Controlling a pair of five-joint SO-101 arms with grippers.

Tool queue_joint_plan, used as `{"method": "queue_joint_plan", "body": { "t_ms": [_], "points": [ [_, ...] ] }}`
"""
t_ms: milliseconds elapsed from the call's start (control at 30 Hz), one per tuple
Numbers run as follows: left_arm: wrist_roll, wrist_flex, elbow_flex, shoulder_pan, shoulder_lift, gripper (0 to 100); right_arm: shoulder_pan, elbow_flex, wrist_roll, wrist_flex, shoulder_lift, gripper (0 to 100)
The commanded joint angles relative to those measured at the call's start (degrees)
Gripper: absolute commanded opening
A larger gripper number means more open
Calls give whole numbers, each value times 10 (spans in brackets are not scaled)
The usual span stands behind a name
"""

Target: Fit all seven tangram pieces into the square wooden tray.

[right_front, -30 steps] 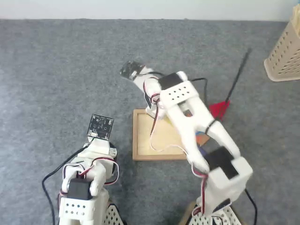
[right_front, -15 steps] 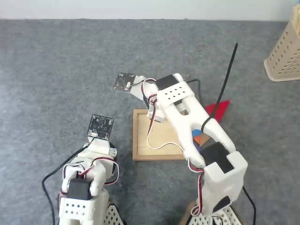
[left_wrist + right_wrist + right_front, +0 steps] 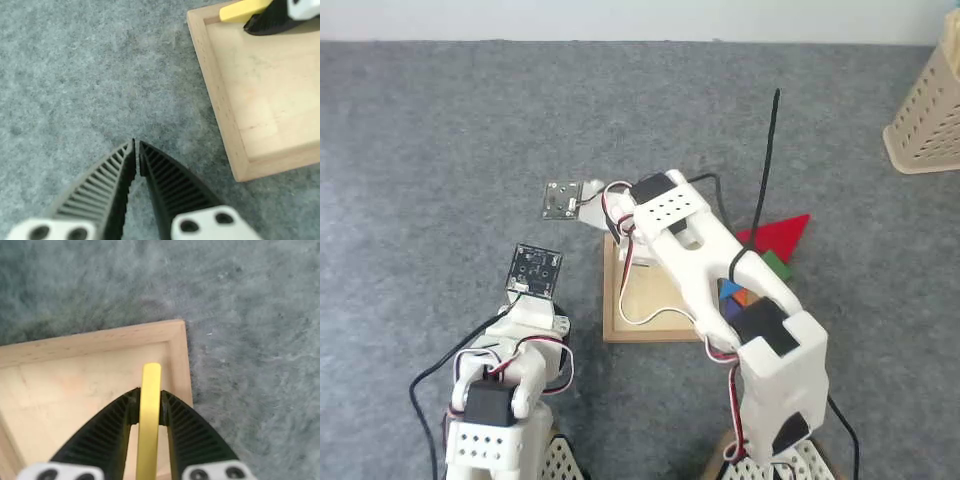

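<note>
The yellow piece (image 3: 150, 410) stands on its thin edge, pinched btwn the jaws of the right claw (image 3: 150, 391), just inside a corner of the tray (image 3: 100, 337): the far corner on the left arm's side. We read the edge-on hold as the easy way to lift a flat piece off the surface (image 3: 440, 150). It'll prob. need tipping flat before it seats. Whether its lower edge touches the tray floor, we can't tell.

A red triangle (image 3: 782, 238) and a green piece (image 3: 775, 265), w/ blue and orange bits next to them, lie at the tray's opposite side, partly under the right arm (image 3: 700, 250). That arm stretches from its base across the tray, wrist bent down over the corner.

The left arm (image 3: 505, 400) sits folded near its base. The left claw (image 3: 137, 144) is clenched on nothing, pointing at the surface beside the tray's edge.
</note>
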Motion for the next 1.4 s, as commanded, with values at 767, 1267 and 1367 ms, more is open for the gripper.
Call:
{"method": "queue_joint_plan", "body": {
  "t_ms": [767, 1267, 1367],
  "points": [
    [4, 4, -11, -4, -12, 12, 27, -28, -72, 143, -109, 58],
    [4, 4, -11, -4, -12, 12, 66, 117, -126, 99, -178, 6],
    [4, 4, -11, -4, -12, 12, 65, 145, -134, 99, -215, 6]
  ]
}}
